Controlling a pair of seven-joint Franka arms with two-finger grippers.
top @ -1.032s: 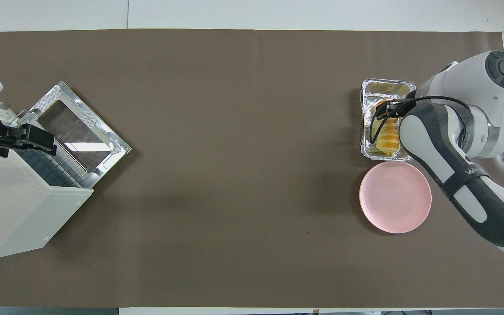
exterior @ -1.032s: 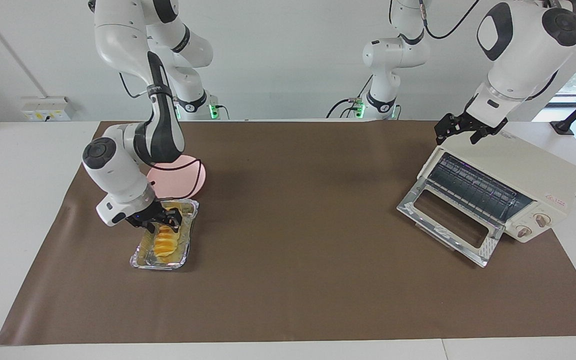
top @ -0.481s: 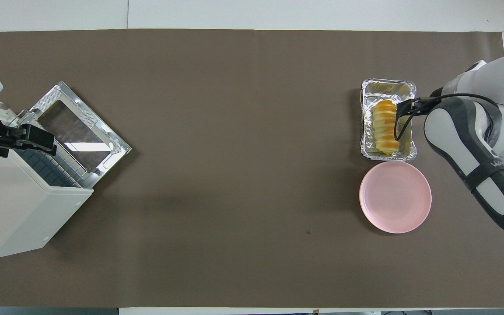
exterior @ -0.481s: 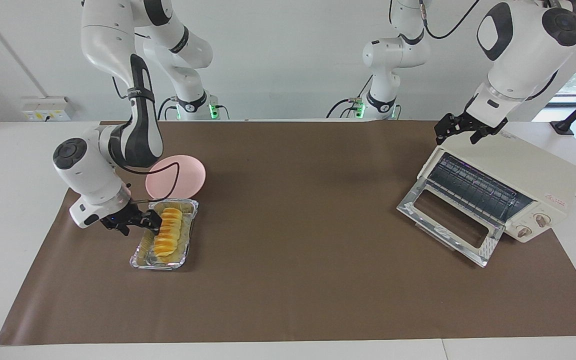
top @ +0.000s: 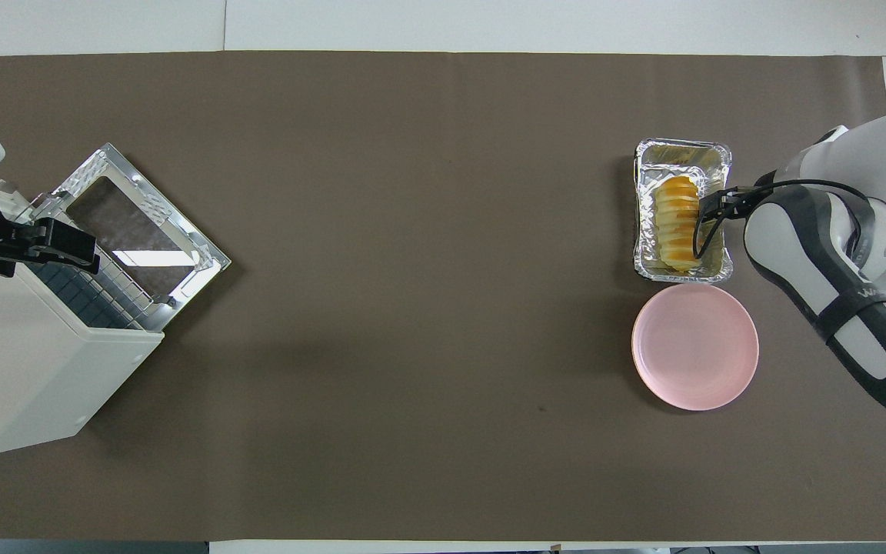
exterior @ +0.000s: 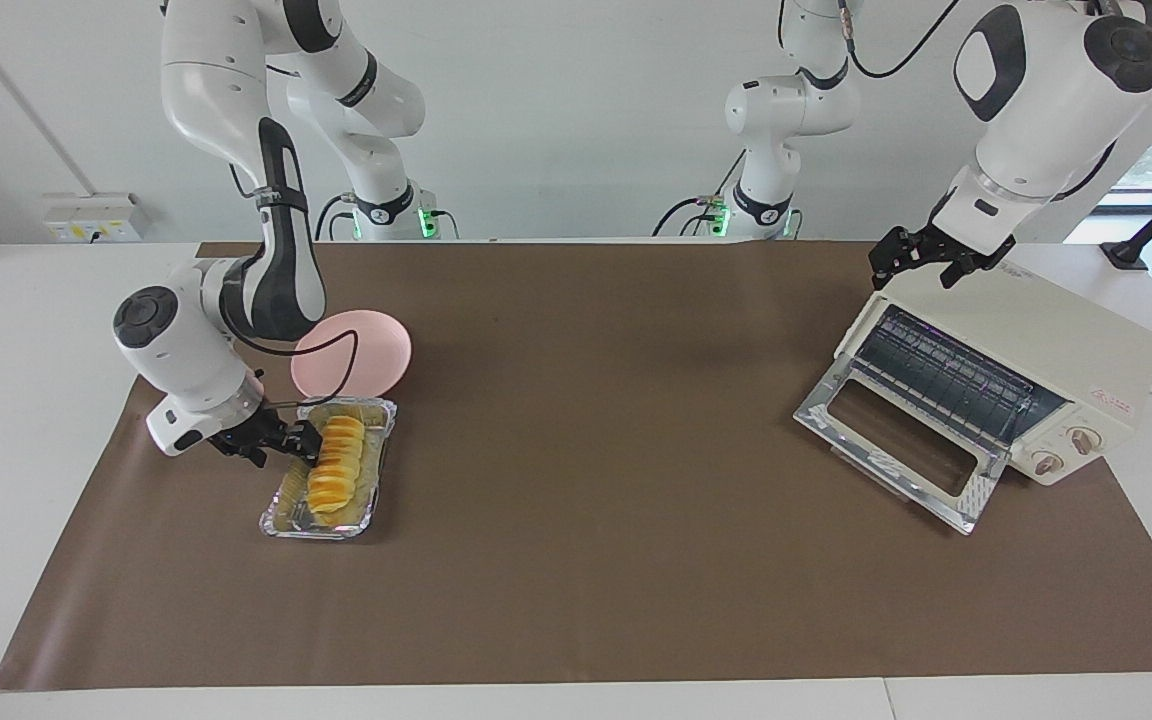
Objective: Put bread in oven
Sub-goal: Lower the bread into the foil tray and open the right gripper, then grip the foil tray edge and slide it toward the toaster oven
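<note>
Facing view: right claw [exterior: 304, 445] low at the foil tray [exterior: 373, 505], touching the bread [exterior: 334, 470] lying there; its grip I cannot tell. Left claw [exterior: 921, 262] spread apart, waiting over the oven [exterior: 1056, 345], whose door hangs down

Table cover [exterior: 576, 560]: brown, matt, paper-like sheet, faint creases.
Tray [exterior: 277, 516]: thin crinkled foil, bright, reflective.
Bread [exterior: 334, 468]: glossy yellow-orange crust, ridged crosswise.
Plate [exterior: 376, 350]: pink, smooth, satin sheen, plastic look.
Oven [exterior: 1066, 340]: cream-white smooth casing, low sheen; door [exterior: 896, 440] with embossed shiny metal frame round dark glass; rack dark wire.
Arm shells: glossy white plastic, black matt sections.
Right gripper [exterior: 306, 445] and left gripper [exterior: 911, 260]: matt black.
</note>
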